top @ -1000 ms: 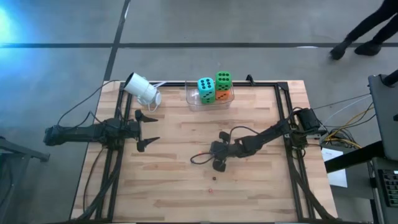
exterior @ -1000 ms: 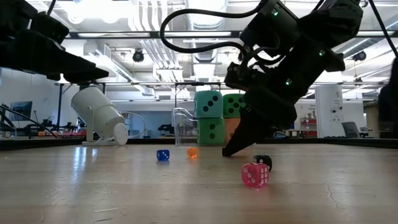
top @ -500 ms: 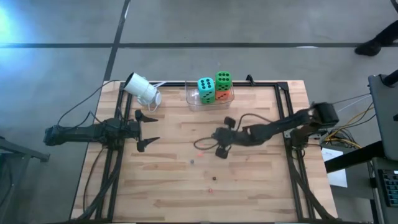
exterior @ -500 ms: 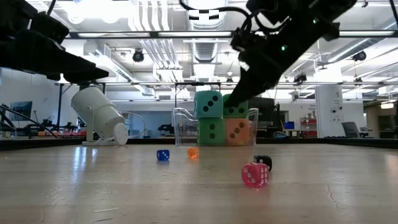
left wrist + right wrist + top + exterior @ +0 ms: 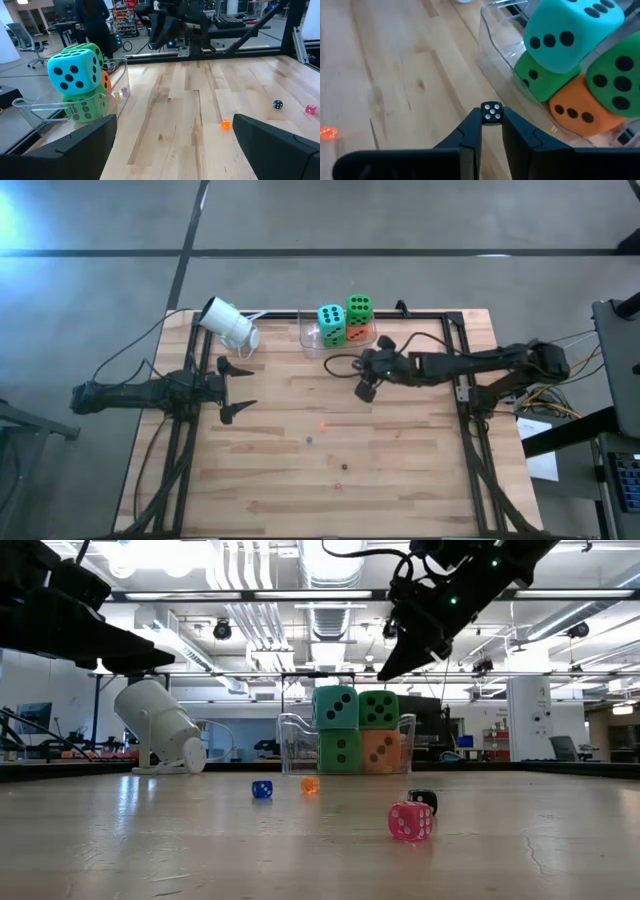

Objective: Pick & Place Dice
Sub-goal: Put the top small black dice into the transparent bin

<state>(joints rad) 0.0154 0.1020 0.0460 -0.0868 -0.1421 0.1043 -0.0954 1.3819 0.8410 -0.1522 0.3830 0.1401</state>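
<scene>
My right gripper [image 5: 492, 131] is shut on a tiny black die [image 5: 492, 112] and hangs above the table just in front of a clear bin [image 5: 312, 340] at the far edge. In the bin, a teal die [image 5: 331, 323] sits on a green one [image 5: 540, 80], and a second green die [image 5: 359, 308] sits on an orange one [image 5: 580, 107]. Tiny dice lie loose on the wood: blue [image 5: 262, 789], orange [image 5: 310, 785], black [image 5: 422, 800] and pink [image 5: 410, 822]. My left gripper [image 5: 240, 390] waits open at the table's left. My right gripper pinches the tiny black die by two opposite sides [image 5: 492, 119] between its two fingertips, only at their free ends. The fingers slant downward toward the bin. The die is lifted clear of the table, its five-pip face toward the wrist camera.
A white cup [image 5: 228, 323] lies on its side at the far left corner. A black frame rail [image 5: 455, 350] runs along the table's edges. Bare wood stretches across the middle and near side.
My right gripper has risen from the table's middle and gone toward the far edge and a little right, up to the clear bin, tipping closer to level. The loose tiny dice on the wood have stayed where they were.
</scene>
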